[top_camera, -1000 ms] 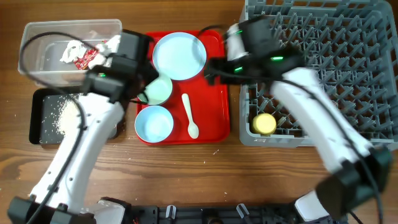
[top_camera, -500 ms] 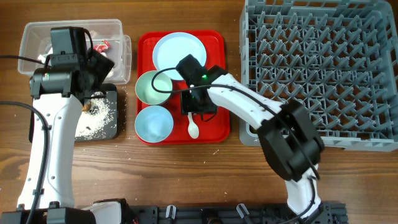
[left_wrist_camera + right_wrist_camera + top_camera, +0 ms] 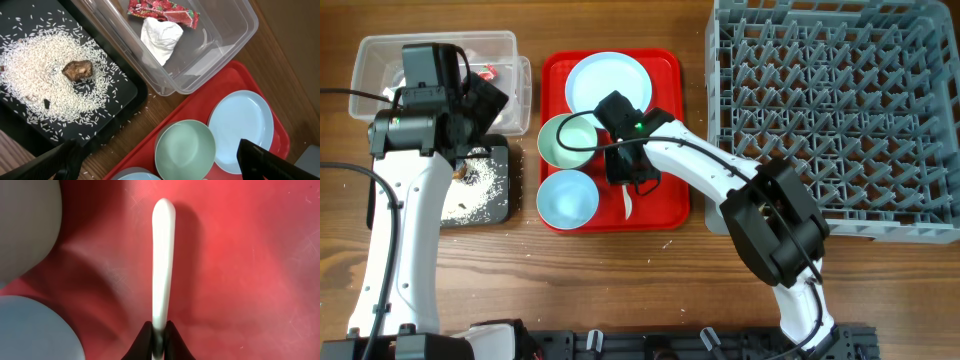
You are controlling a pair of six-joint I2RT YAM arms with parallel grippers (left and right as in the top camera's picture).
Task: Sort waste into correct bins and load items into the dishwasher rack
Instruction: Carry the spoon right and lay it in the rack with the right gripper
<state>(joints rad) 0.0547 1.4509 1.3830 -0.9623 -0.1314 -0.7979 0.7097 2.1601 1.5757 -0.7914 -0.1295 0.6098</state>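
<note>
My right gripper (image 3: 159, 337) is shut on the handle of the white spoon (image 3: 163, 255), which lies on the flat red tray (image 3: 240, 255). In the overhead view the same gripper (image 3: 625, 175) sits between the pale green bowl (image 3: 565, 140) and the spoon's bowl end (image 3: 629, 207). The pale blue plate (image 3: 605, 80) and light blue bowl (image 3: 567, 198) also rest on that tray. My left gripper (image 3: 160, 165) hangs wide open and empty to the left of the green bowl (image 3: 182, 147). A red wrapper (image 3: 162, 11) and white tissue (image 3: 160, 37) lie in the clear tub (image 3: 220, 55). Rice (image 3: 40, 65) and a brown scrap (image 3: 77, 70) lie on the black tray (image 3: 120, 115).
The grey dishwasher rack (image 3: 840, 110) fills the right side, its front left corner hidden by my right arm. The clear tub (image 3: 380, 55) and black tray (image 3: 495, 205) stand left of the red tray (image 3: 665, 130). A few rice grains lie on the wooden table (image 3: 620, 280).
My right gripper has come down onto the spoon and closed on its handle. The left gripper has opened wide and its arm now stands over the bins.
</note>
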